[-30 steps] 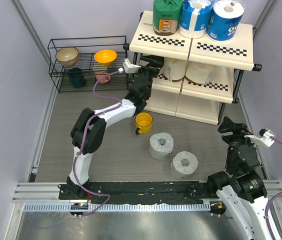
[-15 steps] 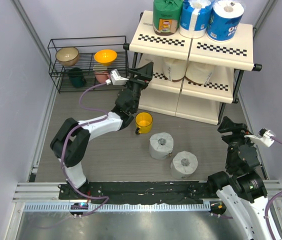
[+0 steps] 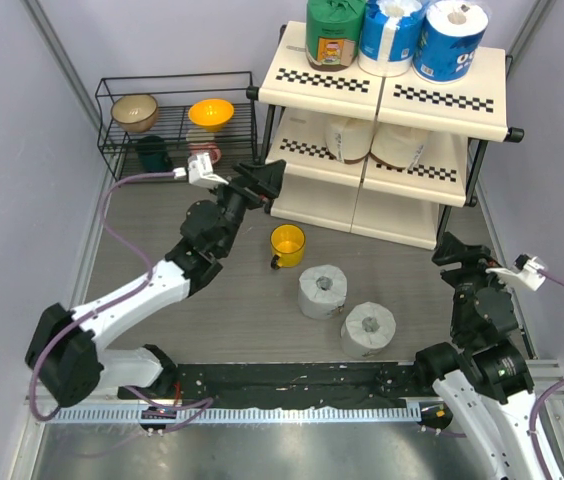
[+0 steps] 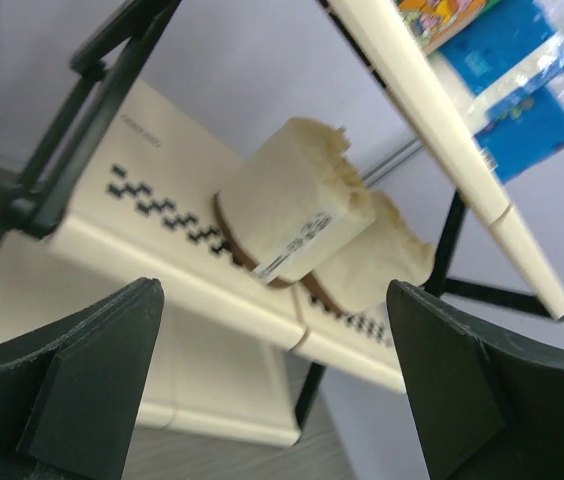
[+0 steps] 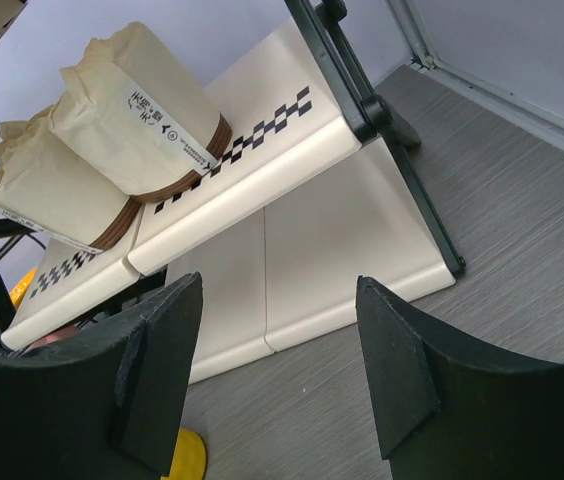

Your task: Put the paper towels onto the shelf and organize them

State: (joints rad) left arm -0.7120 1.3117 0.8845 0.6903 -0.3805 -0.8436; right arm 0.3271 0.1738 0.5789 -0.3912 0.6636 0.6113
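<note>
The shelf [image 3: 392, 95] stands at the back right. Its top tier holds a green roll [image 3: 334, 32] and two blue-and-white rolls [image 3: 390, 35]. Two cream rolls [image 3: 350, 138] lie on the middle tier, also seen in the left wrist view [image 4: 292, 215] and the right wrist view [image 5: 142, 100]. Two grey-white rolls [image 3: 323, 291] [image 3: 369, 330] stand on the floor. My left gripper [image 3: 267, 178] [image 4: 272, 290] is open and empty, just left of the middle tier. My right gripper [image 3: 454, 250] [image 5: 277, 285] is open and empty, near the shelf's bottom right corner.
A yellow cup [image 3: 287, 243] stands on the floor between my left arm and the grey-white rolls. A low black wire rack [image 3: 177, 125] with bowls sits at the back left. Walls close in on both sides.
My left arm has pulled back from the shelf's middle tier, leftward and toward the front, with its gripper open. The right arm has barely moved.
</note>
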